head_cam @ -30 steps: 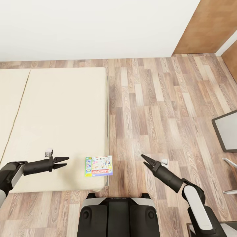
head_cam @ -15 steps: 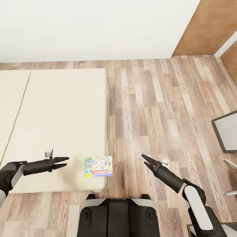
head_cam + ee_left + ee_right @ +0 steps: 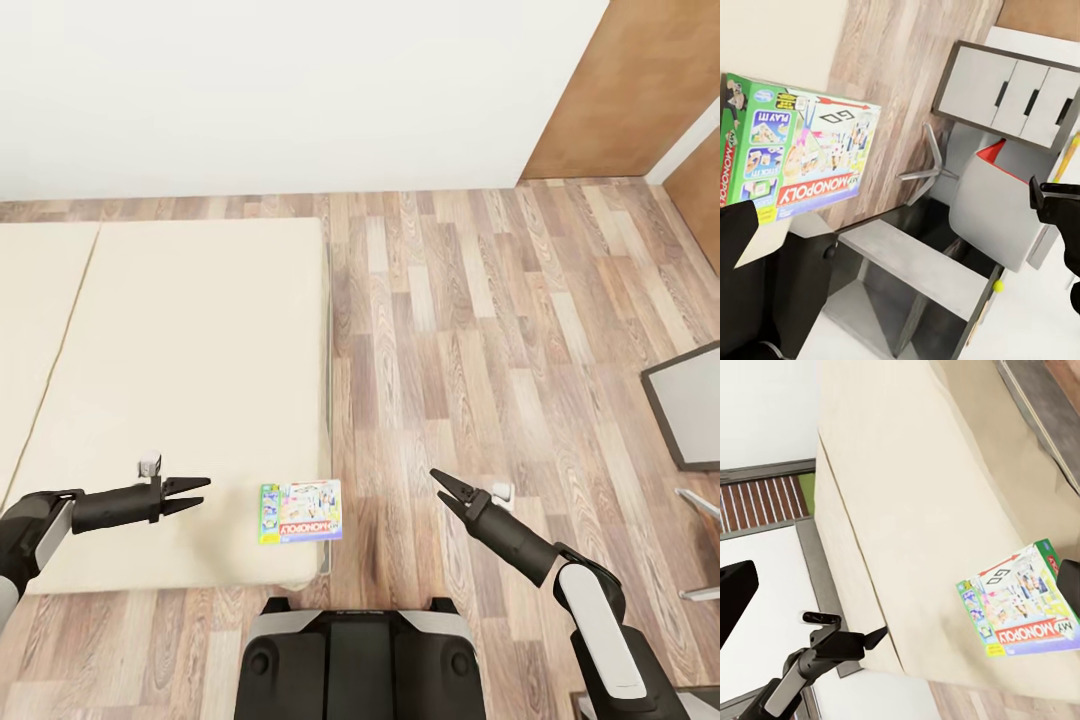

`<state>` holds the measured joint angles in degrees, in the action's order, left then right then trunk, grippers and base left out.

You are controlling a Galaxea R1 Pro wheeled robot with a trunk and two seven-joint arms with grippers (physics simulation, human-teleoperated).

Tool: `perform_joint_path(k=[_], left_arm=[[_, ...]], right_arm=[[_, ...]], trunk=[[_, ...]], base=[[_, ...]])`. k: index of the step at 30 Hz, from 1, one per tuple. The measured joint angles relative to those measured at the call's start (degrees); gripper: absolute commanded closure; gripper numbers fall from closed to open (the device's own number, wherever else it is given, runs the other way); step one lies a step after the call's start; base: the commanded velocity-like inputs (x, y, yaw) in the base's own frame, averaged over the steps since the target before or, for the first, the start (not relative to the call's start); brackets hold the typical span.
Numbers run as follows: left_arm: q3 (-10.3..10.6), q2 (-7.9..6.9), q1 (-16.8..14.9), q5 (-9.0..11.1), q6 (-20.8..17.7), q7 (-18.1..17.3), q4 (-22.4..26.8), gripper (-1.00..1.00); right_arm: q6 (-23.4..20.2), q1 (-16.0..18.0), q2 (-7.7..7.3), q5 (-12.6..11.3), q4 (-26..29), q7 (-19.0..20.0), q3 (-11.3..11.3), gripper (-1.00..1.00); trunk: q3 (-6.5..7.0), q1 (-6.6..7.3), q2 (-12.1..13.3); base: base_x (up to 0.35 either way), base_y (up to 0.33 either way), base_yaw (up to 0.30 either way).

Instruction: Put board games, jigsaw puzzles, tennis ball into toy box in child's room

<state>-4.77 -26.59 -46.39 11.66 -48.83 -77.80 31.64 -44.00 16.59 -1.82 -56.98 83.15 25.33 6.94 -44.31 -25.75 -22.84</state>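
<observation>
— Cardboard, glossy and flat: one board game (image 3: pixel 300 511), a Monopoly box with a green edge, lay face up at the near right corner of the bed (image 3: pixel 180 380), close to the mattress edge. The left wrist view (image 3: pixel 795 161) and the right wrist view (image 3: pixel 1024 604) both confirmed it.

— What was hidden or cut off?

— The bed ran off the head view's left side; its plain beige sheet showed one long seam. A grey panel with a dark frame (image 3: pixel 690 400) was cut by the right edge, and I could not say what it was. In the left wrist view a grey shelved unit (image 3: pixel 915 277) and white drawer fronts (image 3: pixel 1012 94) were partly masked; a small yellow-green ball (image 3: pixel 998 286) sat on the unit, too small to identify.

— Grippers?

— The left gripper (image 3: pixel 195 493) hovered over the sheet, left of the game and apart from it, its fingers narrowly parted and holding nothing. The right gripper (image 3: pixel 440 484) hung over the wood-plank floor (image 3: pixel 480 330), right of the bed; its fingers were slightly parted in a narrow V, with nothing between them.

— Surroundings?

— White wall (image 3: pixel 300 90) behind, brown wooden door (image 3: pixel 640 90) at the far right, and the robot's dark base (image 3: pixel 360 660) just below the bed corner.
</observation>
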Motion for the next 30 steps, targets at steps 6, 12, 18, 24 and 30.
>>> perform_joint_path(k=[6,12,18,24,30], left_arm=[[0.02,0.05,0.00,0.00,0.00,0.04,0.00,-1.00],[0.02,0.06,0.00,0.00,0.07,0.04,0.00,-1.00],[0.08,0.06,0.00,0.00,0.14,0.05,0.00,-1.00],[0.09,0.06,0.00,0.00,0.33,0.05,0.00,-1.00],[0.07,0.06,0.00,-0.02,0.48,0.11,0.00,-1.00]], right_arm=[[-0.03,0.00,-0.03,0.03,-0.01,0.00,0.01,-1.00],[-0.02,0.00,-0.03,0.01,-0.03,0.02,0.01,-1.00],[-0.03,0.00,-0.03,-0.01,0.01,0.03,0.01,-1.00],[-0.03,0.00,-0.03,-0.01,0.05,0.03,0.01,-1.00],[-0.03,0.00,-0.03,-0.01,0.01,0.00,0.01,-1.00]], trunk=[[0.55,0.00,0.00],[1.11,0.00,0.00],[1.66,0.00,0.00],[2.22,0.00,0.00],[2.78,0.00,0.00]], base=[[0.000,0.000,0.000],[0.000,0.000,0.000],[0.000,0.000,0.000],[0.000,0.000,0.000],[0.000,0.000,0.000]])
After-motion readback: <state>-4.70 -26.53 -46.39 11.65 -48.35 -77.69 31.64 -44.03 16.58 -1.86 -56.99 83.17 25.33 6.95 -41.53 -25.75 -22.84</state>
